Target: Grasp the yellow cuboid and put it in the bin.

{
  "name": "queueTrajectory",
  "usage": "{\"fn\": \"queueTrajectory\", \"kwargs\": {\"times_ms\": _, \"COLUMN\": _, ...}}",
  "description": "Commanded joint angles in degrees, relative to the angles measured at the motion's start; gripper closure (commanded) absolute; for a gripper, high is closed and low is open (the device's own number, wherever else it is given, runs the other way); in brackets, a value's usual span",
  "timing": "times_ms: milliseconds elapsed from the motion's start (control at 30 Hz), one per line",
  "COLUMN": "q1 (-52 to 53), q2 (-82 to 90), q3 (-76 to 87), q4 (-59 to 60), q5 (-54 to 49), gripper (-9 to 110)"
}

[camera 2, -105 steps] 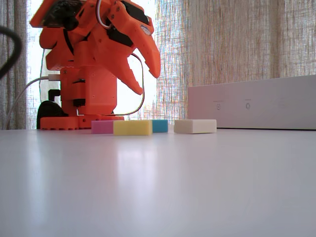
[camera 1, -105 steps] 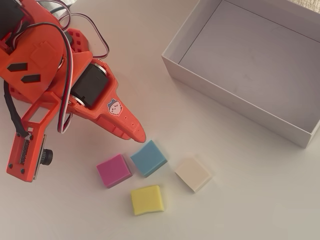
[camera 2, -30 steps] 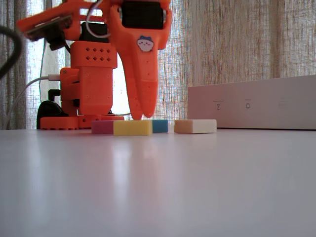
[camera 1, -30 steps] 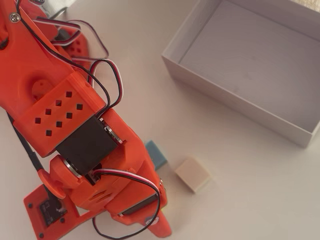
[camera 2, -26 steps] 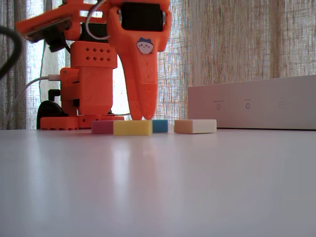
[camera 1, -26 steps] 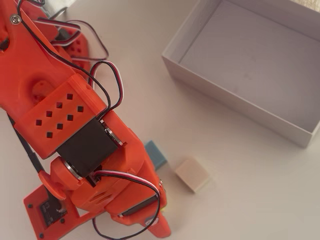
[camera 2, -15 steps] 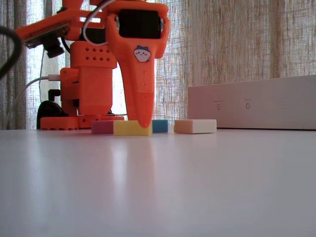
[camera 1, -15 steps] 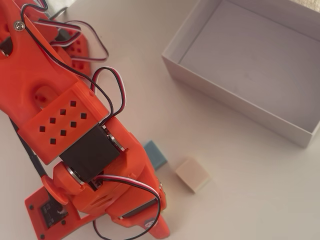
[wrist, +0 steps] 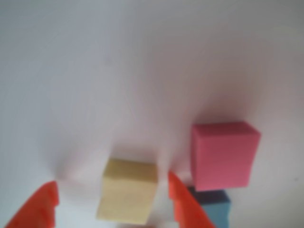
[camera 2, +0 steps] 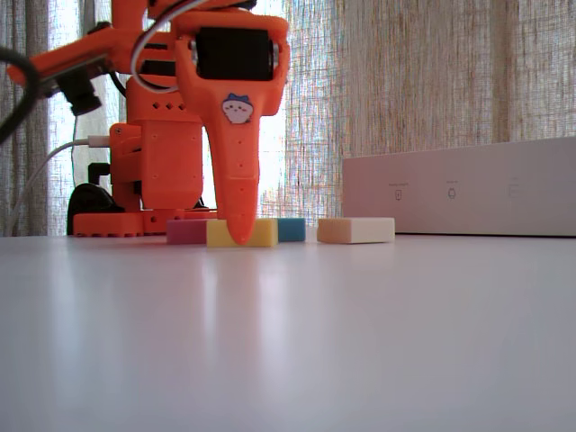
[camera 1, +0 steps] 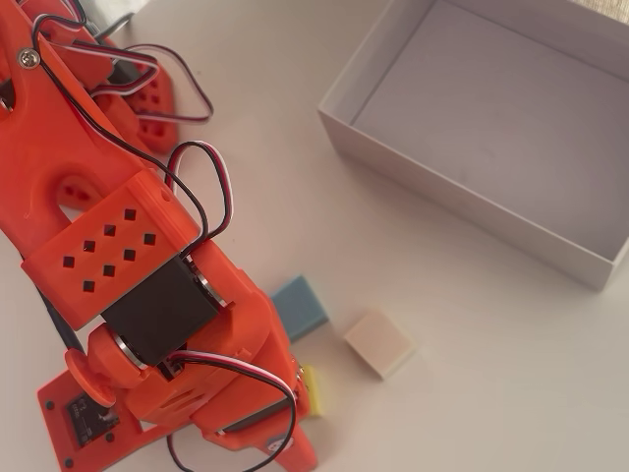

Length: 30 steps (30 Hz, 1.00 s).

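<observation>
Jaws: apart, 1 orange finger on each side of the yellow cuboid in the wrist view; contact cannot be told.
Yellow cuboid: flat on the white surface, just beside the pink block and blue block.
Fixed view: finger tip down in front of the cuboid, at surface level.
Cream block: apart, to the right in the overhead view.
Bin: open, well apart from the blocks, upper right in the overhead view.
</observation>
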Motion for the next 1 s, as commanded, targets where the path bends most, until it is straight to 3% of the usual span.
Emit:
{"fn": "queueTrajectory", "kwargs": {"times_ms": 0, "q1": -0.1, "q2": 0.1, "q3": 0.2, "q4": -0.5, "q5": 0.3, "gripper": 72}}
{"fn": "queueTrajectory", "kwargs": {"times_ms": 400, "q1": -1.8, "q2": -1.0, "q3": -0.3, "q4": -0.9, "q5": -0.2, "gripper": 75}}
{"fn": "queueTrajectory", "kwargs": {"times_ms": 967, "q1": -1.2, "q2": -1.4, "q3": -0.3, "q4": -3.2, "q5": -3.2, "gripper": 110}}
